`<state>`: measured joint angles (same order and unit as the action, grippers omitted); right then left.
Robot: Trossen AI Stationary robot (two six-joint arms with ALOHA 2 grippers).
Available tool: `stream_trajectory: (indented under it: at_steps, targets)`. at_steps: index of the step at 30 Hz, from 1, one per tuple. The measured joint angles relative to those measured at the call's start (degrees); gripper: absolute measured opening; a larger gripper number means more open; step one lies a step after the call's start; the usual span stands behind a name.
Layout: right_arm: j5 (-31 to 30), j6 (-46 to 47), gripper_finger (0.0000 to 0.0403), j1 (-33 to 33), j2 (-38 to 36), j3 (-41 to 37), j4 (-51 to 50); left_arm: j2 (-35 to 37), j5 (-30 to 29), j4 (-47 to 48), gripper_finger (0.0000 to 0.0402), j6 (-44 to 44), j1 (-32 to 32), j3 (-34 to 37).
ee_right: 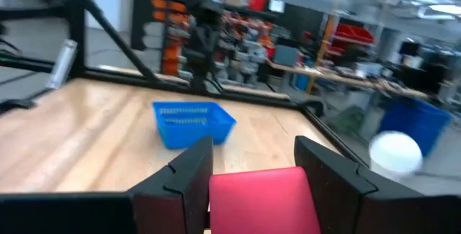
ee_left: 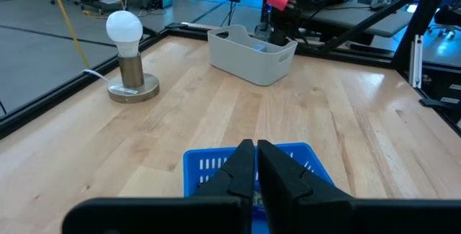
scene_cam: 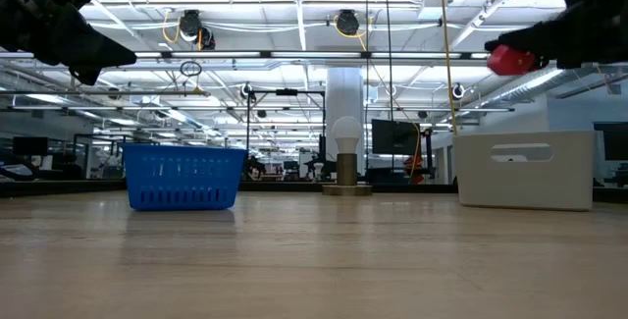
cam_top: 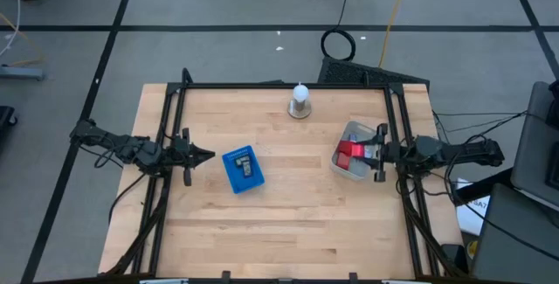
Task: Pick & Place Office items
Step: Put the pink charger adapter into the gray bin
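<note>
the right gripper holds a red block between its two fingers, lifted clear above the grey bin at the right side of the worktop. in the low view the block hangs high in the air over the bin, touching nothing but the fingers. held that high, it looks lifted out of the bin so it can travel across without catching the bin's wall. more red shows inside the bin under the gripper in the high view, probably further items, though how many i cannot tell.

the blue basket sits left of centre on the worktop, well apart from the bin. something dark lies in it, so it is likely the drop-off place; that would explain the right wrist camera looking across at it.

the left gripper is pinched shut and empty, just beside the basket's left edge, above the worktop. from its own wrist view the closed fingers point over the basket's near rim. it seems to wait there, out of the carrying path.

a lamp bulb on a round base stands near the far edge, between the two containers; a carry straight across should pass in front of it.
</note>
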<state>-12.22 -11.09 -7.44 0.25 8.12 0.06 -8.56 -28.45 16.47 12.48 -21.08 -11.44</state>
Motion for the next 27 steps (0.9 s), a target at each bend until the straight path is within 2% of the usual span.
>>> stream_trajectory:
  at_steps: [11, 21, 27]
  targets:
    - [-1.17, 2.38, 0.0169, 0.04, 0.0, -7.07, 4.49, -0.02, 0.14, 0.02, 0.0021, 0.32, -0.01, 0.0]
    - [-1.38, 2.9, 0.0169, 2.7, 0.02, -7.08, 5.64, -0.02, 0.14, 0.07, 0.0021, 0.36, 0.0, 0.0]
    - [-1.47, 2.28, 0.0169, 3.98, 0.07, -2.81, 9.34, -0.02, 0.12, 0.04, 0.0021, 0.36, 0.0, 0.0]
